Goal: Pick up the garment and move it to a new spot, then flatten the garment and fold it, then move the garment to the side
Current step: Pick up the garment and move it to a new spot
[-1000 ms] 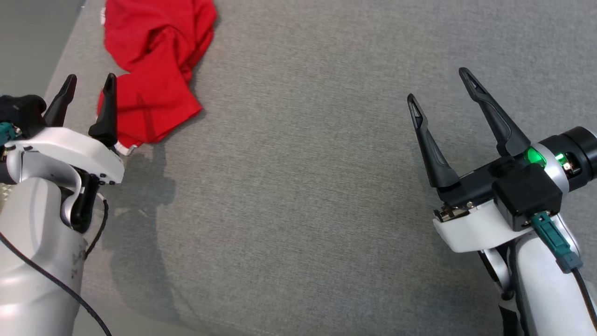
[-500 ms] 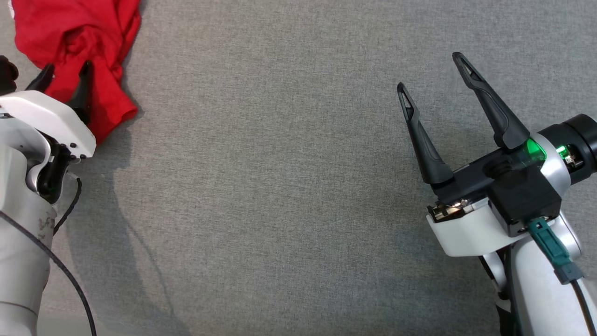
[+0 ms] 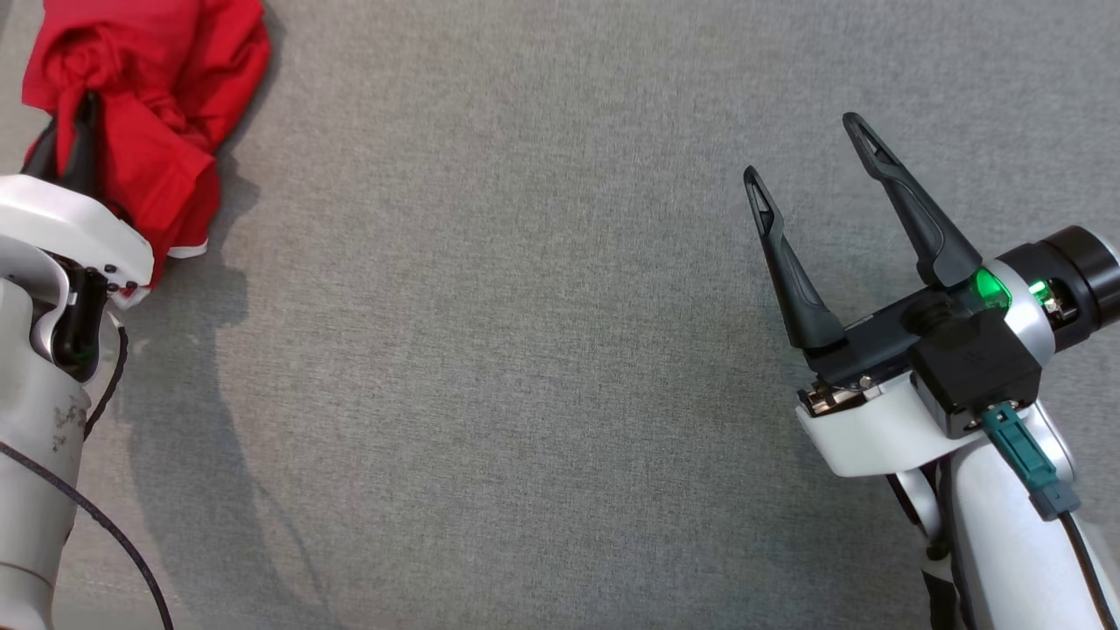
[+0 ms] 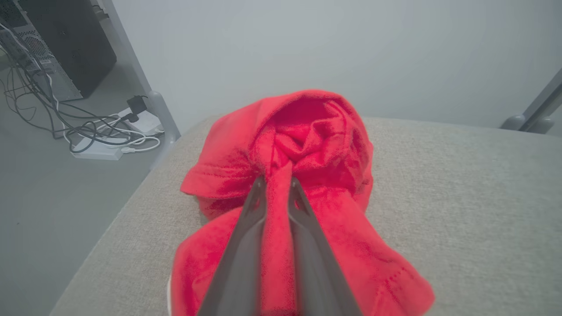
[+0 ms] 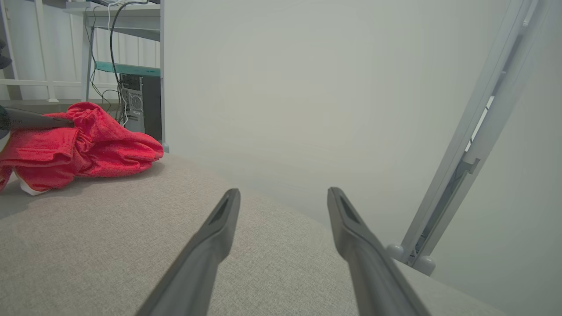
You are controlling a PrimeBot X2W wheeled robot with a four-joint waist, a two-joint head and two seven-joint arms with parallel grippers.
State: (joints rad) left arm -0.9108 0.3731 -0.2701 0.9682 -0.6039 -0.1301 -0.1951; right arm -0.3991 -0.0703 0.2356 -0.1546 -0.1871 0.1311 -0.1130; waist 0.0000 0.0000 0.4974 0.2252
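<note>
At the far left corner of the grey fabric-covered tabletop [image 3: 542, 350], close to its left edge, lies the crumpled red cloth garment [image 3: 166, 70], bunched into a heap with a strip of white trim [image 3: 187, 251] peeking out at its near side. Part of the heap rests on the tabletop, while one fold is drawn up into a ridge.

The left claw [image 4: 277, 180] is narrowed onto that ridge: in the left wrist view its two dark fingers [image 4: 246, 245] run nearly parallel with a band of red cloth pinched between them from the tips down. From the head view the same fingers are sunk into the near left side of the heap, above the white wrist housing [image 3: 70, 223].

The right claw [image 3: 801, 145] stands well apart from the garment, over bare grey fabric on the right side of the tabletop. Its fingers are spread wide and hold nothing; the right wrist view shows open tabletop between them and the garment off to the far left.

Beyond the tabletop's left edge, on the floor, sit a tangle of dark and white cables [image 4: 96, 131] and a dark computer tower [image 4: 57, 44]. A slanted pale grey frame post [image 5: 478, 131] rises at the right.
</note>
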